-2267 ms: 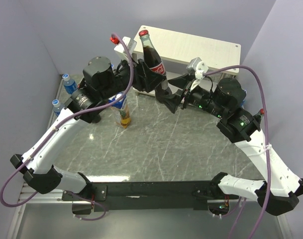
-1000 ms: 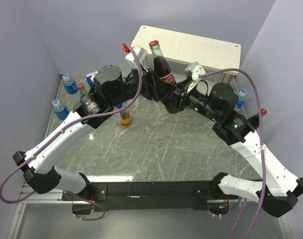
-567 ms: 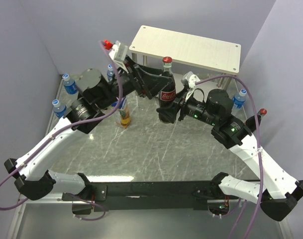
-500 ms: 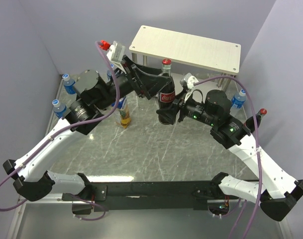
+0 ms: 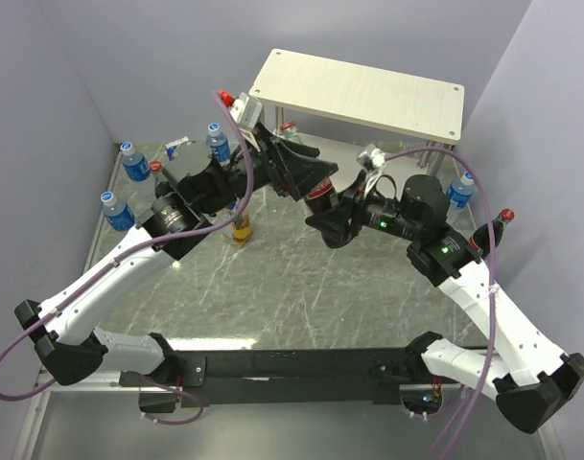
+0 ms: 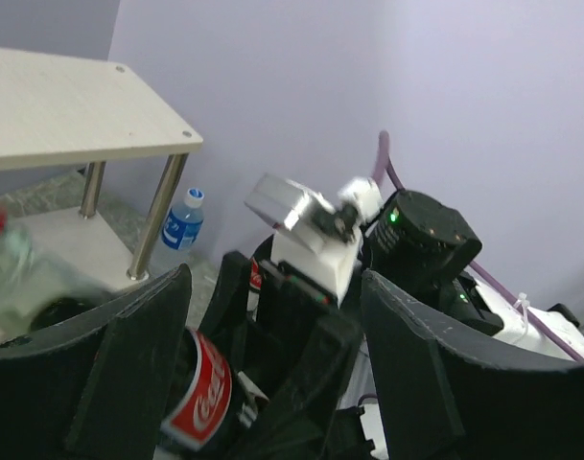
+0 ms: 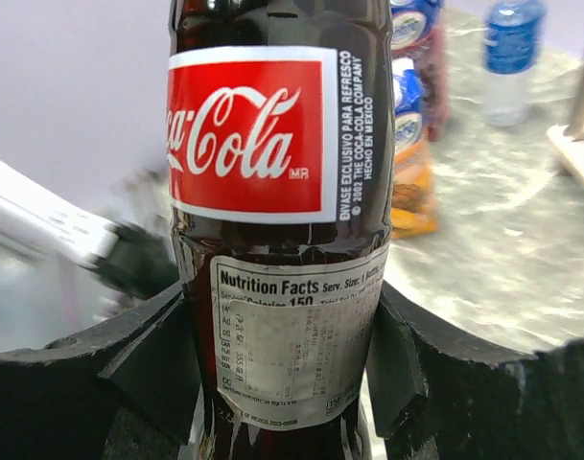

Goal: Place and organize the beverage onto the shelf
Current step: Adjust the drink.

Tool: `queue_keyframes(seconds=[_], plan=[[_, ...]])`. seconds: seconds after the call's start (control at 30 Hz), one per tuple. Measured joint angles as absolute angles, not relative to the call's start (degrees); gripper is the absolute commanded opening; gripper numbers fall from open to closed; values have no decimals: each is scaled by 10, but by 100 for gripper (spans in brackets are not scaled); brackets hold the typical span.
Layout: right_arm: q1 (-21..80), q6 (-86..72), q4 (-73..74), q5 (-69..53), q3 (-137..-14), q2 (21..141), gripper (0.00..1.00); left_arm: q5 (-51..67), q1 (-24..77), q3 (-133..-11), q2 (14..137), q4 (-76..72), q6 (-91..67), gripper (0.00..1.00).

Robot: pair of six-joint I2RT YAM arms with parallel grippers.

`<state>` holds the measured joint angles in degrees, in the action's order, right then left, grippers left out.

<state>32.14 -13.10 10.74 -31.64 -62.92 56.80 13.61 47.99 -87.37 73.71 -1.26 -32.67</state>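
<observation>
Step in hand, judged: carrying one drink to the shelf (image 5: 359, 91). Right pincer (image 7: 277, 359) pinches the Coca-Cola bottle (image 7: 272, 144), tilted above mid-table (image 5: 301, 287). Left pincer (image 6: 272, 316) spread beside it, gripping nothing. Next: righting the bottle, then lowering it onto a board.

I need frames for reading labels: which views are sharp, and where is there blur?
Right wrist: Coke bottle label crisp, background at left smeared. Left wrist: red-capped bottle at the left edge motion-blurred, shelf sharp. Top external: evenly lit, no obvious blur.
</observation>
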Motion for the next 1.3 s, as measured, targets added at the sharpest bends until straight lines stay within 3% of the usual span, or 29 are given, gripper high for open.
queue_keyframes(seconds=[0.3,0.77,0.97,1.17,1.3], plan=[[257,-321,-24,-411,-558,580,0,138,480,-836,726,-5,-323,78],[245,-362,-99,-437,-523,572,0,47,479,-825,651,44,-307,93],[244,-361,-106,-453,-521,571,0,5,466,-843,685,90,-319,97],[244,-360,-110,-465,-520,560,0,1,447,-879,757,124,-337,94],[242,-350,-112,-466,-517,558,0,2,441,-918,785,133,-342,84]])
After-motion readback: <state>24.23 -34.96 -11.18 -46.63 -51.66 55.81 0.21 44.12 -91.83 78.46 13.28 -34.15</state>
